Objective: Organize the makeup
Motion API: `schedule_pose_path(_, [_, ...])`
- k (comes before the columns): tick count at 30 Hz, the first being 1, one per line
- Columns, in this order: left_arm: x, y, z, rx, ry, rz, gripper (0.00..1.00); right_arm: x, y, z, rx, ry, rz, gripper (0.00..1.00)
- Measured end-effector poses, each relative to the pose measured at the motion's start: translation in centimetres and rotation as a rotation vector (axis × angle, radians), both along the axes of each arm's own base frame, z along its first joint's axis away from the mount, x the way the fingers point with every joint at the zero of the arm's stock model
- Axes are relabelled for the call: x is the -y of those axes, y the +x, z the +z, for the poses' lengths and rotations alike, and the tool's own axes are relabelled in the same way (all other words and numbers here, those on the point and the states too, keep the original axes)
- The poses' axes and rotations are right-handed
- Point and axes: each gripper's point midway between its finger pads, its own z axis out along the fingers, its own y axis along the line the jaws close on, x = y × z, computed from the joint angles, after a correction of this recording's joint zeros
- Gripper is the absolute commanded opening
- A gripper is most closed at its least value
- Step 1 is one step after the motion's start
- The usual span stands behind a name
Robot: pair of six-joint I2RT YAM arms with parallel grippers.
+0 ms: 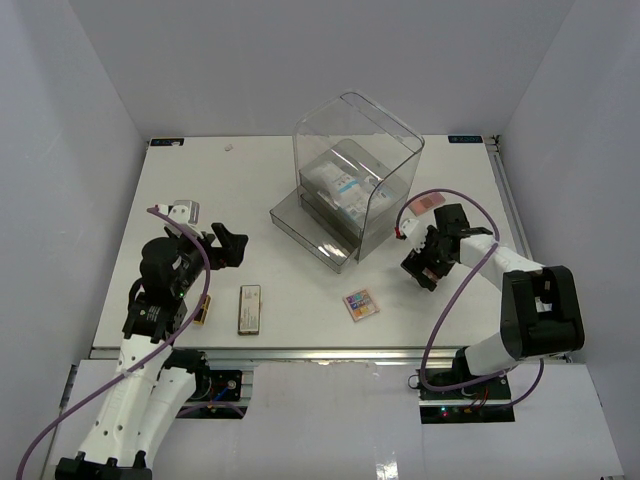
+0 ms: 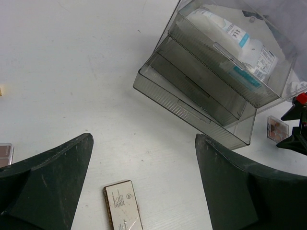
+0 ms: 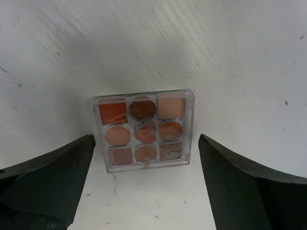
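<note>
My right gripper (image 1: pixel 428 235) is open over the pinkish square palette (image 1: pixel 425 203). In the right wrist view the palette (image 3: pixel 144 130) lies flat on the table between my spread fingertips (image 3: pixel 145 143), touching neither finger. My left gripper (image 1: pixel 228 247) is open and empty (image 2: pixel 144 158). The long beige-brown palette (image 1: pixel 250 308) lies just below it (image 2: pixel 123 207). The multicolour square palette (image 1: pixel 361 303) lies mid-table. The gold lipstick tube (image 1: pixel 203 311) lies by the left arm. A pale flat compact (image 1: pixel 186 210) lies at the left. White-and-blue sachets (image 1: pixel 345 186) sit in the box's upper drawer (image 2: pixel 240 40).
The clear plastic drawer box (image 1: pixel 400 150) stands at the table's middle back, with its lower drawers (image 2: pixel 192 103) pulled out toward the left front. The right arm's purple cable (image 1: pixel 440 330) loops over the right front. White walls enclose the table (image 1: pixel 300 330).
</note>
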Motion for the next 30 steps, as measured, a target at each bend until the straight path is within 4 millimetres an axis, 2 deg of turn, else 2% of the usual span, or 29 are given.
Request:
schedule_pose_path(1, [0.0,0.0,0.0,0.001,0.001,0.001,0.98,0.0,0.2,0.0,0.003,0.003,0.005,0.99])
schedule_pose_path(2, [0.0,0.0,0.0,0.001,0.002,0.002,0.98,-0.1,0.3,0.0,0.006,0.006,0.010,0.93])
schedule_pose_path(5, [-0.1,0.0,0.0,0.003,0.003,0.002,0.98,0.0,0.5,-0.1,0.001,0.025,0.012,0.85])
schedule_pose_path(6, [-0.1,0.0,0.1,0.004,0.003,0.002,0.98,0.0,0.5,-0.1,-0.003,0.033,0.011,0.79])
schedule_pose_path(10, [-0.1,0.0,0.1,0.003,0.003,0.002,0.98,-0.2,0.3,-0.3,-0.022,0.069,0.022,0.69])
schedule_pose_path(14, [-0.1,0.0,0.1,0.003,0.003,0.002,0.98,-0.2,0.3,-0.3,-0.023,0.084,0.038,0.47])
schedule_pose_path(18, [-0.1,0.0,0.1,0.004,0.003,0.002,0.98,-0.6,-0.2,0.0,-0.032,0.106,0.070,0.35])
schedule_pose_path(22, [-0.1,0.0,0.1,0.004,0.003,0.002,0.98,-1.9,-2.4,1.8,-0.042,0.155,0.163,0.31])
schedule_pose_path(25, [-0.1,0.0,0.0,0.003,0.003,0.002,0.98,-4.3,-4.5,4.8,0.010,0.212,0.300,0.29])
schedule_pose_path(27, [-0.1,0.0,0.0,0.003,0.003,0.002,0.98,-6.3,-6.6,6.9,0.037,0.258,0.410,0.27])
schedule_pose_path(30, [0.0,0.0,0.0,0.003,0.002,0.001,0.98,-8.8,-9.0,8.3,0.027,0.299,0.537,0.25])
